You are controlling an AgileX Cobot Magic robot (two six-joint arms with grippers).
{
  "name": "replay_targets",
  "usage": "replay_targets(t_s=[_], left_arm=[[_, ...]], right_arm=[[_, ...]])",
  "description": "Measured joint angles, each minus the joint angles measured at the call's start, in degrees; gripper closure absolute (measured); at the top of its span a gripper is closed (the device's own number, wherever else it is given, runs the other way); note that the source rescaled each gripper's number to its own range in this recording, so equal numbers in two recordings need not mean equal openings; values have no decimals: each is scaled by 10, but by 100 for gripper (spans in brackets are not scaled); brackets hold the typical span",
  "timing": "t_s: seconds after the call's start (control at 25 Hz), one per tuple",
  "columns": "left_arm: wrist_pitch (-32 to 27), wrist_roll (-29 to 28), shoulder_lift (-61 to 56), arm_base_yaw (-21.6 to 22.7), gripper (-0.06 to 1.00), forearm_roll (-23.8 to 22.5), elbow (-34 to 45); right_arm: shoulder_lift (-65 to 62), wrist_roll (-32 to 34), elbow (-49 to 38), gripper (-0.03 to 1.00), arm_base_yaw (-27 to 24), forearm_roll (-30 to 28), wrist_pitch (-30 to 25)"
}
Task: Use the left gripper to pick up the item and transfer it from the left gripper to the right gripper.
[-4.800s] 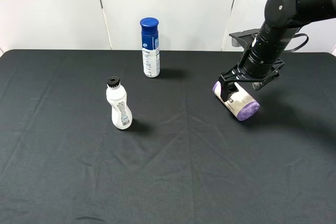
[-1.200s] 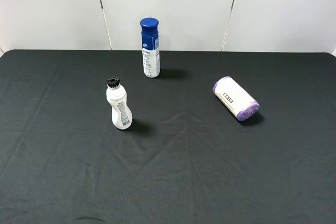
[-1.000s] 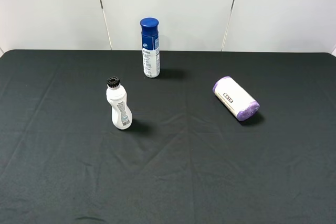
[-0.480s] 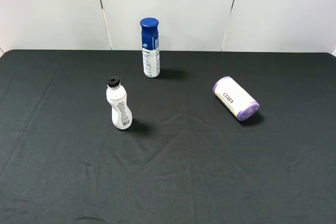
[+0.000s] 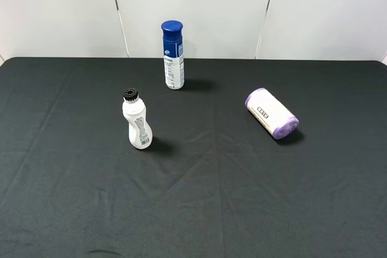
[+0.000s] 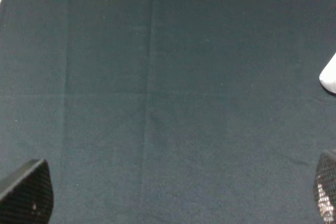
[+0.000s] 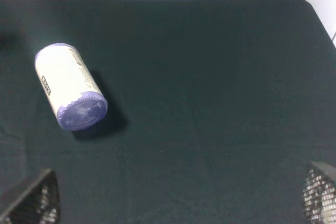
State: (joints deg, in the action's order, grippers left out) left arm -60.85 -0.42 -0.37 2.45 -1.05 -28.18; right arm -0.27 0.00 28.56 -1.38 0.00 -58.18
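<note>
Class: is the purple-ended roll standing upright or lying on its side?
Lying on its side: the roll rests lengthwise on the cloth, one purple end facing the camera.

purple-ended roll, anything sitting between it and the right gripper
Nothing visible does. In the right wrist view only bare black cloth lies between the open right gripper and the roll, which lies on its side. Both bottles stand further left on the table.
</note>
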Motion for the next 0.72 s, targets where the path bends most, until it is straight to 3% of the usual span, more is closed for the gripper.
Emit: replay_targets(t_s=[0.72], left_arm=[[0,1,0,0,-5,0,0]], right_arm=[[0,0,0,-3,0,0,0]])
